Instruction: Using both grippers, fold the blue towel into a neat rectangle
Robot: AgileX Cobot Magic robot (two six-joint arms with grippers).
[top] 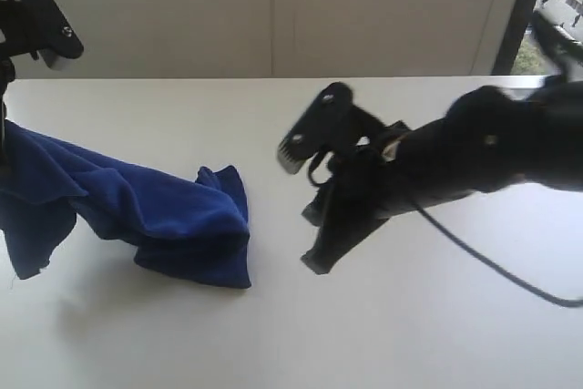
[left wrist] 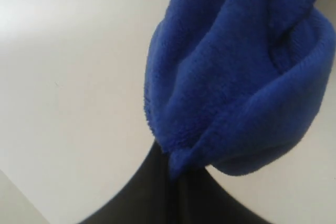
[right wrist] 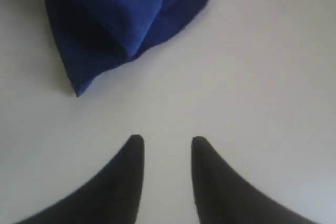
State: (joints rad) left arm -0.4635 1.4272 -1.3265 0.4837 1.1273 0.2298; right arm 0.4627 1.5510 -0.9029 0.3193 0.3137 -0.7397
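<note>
Towel status: the blue towel lay crumpled on the white desk, left of centre in the ext. view. One end was held up toward the left edge and the other was heaped in a thick wad on the surface. No flat panel showed, but clean edges and a corner did at the heaped end. It was nowhere near a rectangle, so by my read the fold proper hadn't begun.

L side: the left gripper was clenched on a bunched fold of plush, w/ several layers pinched together in the left wrist view. Couldn't tell whether that was a true corner.

R side: the right gripper had its jaws apart w/ nothing between them. It hung over bare desk near the heaped end, clear of the cloth.

Risks from here (judgement only):
- If the left arm pulled alone, the wad would prob. drag across the desk as one lump instead of opening out, since nothing pinned the far end.
- If the right gripper went straight into the heap, it could catch a mid-fold or 2+ layers rather than a corner. Any fold after that would come out skewed.
- The left pinch was thick and soft, so a sharp tug could let layers slip out unevenly.
- W/ both arms working close around one small bundle, a reach across centre risked arm-to-arm contact.
</note>
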